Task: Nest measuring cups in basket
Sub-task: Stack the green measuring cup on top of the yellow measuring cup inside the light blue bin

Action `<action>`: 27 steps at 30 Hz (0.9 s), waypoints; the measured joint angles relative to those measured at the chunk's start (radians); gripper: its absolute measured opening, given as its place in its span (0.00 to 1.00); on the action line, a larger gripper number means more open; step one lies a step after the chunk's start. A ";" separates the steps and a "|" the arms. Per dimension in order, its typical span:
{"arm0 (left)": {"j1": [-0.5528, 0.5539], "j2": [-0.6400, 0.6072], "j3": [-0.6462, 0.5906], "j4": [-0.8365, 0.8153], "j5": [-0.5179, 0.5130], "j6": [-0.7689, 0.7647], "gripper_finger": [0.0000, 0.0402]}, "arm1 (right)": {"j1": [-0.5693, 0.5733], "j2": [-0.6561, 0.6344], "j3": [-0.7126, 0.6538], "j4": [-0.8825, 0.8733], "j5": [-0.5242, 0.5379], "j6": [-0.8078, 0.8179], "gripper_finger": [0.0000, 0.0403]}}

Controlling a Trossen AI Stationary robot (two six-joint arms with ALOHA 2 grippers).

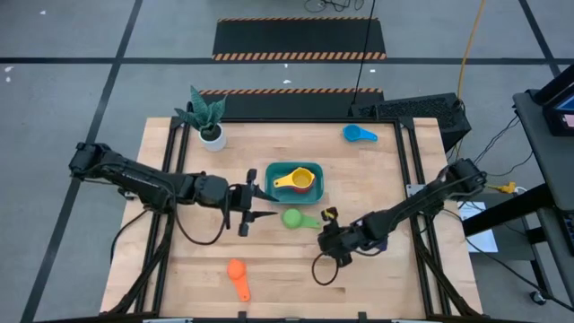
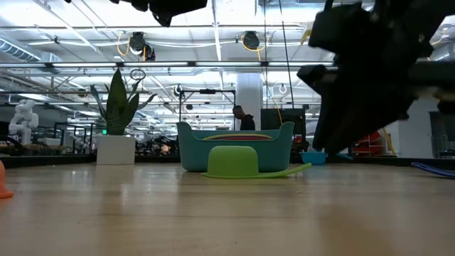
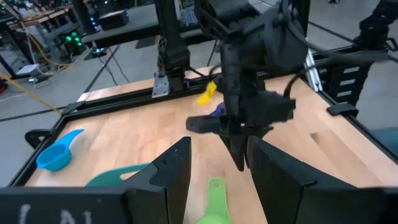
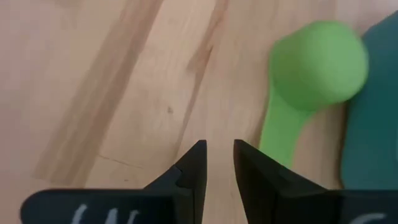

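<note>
While right end effector [image 4: 217, 163] hovers empty, fingers slightly parted beside green cup [image 4: 311, 74].

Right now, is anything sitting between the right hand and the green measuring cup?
Nothing visible. The right hand hovers open just beside the green cup, whose handle points toward it, with only bare table between.

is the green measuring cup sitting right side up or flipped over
Flipped over: in the low view the green measuring cup shows a closed dome on top, handle flat on the table.
</note>
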 joint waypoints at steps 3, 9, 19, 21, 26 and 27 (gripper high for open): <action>-0.013 0.000 0.000 -0.002 -0.037 -0.007 0.40 | -0.002 0.028 0.000 0.002 0.040 -0.028 0.21; -0.022 0.000 0.000 -0.003 -0.051 0.027 0.40 | -0.003 0.046 0.000 -0.012 0.163 -0.097 0.33; -0.020 0.000 0.000 -0.003 -0.051 0.049 0.40 | -0.023 0.156 0.004 0.007 0.277 -0.245 0.42; -0.020 0.000 0.000 -0.004 -0.052 0.057 0.40 | -0.032 0.174 0.004 0.013 0.310 -0.268 0.41; -0.020 0.000 0.000 -0.009 -0.051 0.058 0.40 | -0.038 0.184 0.003 0.014 0.314 -0.296 0.38; -0.020 0.000 0.000 -0.009 -0.051 0.057 0.40 | -0.038 0.185 0.003 0.013 0.312 -0.299 0.37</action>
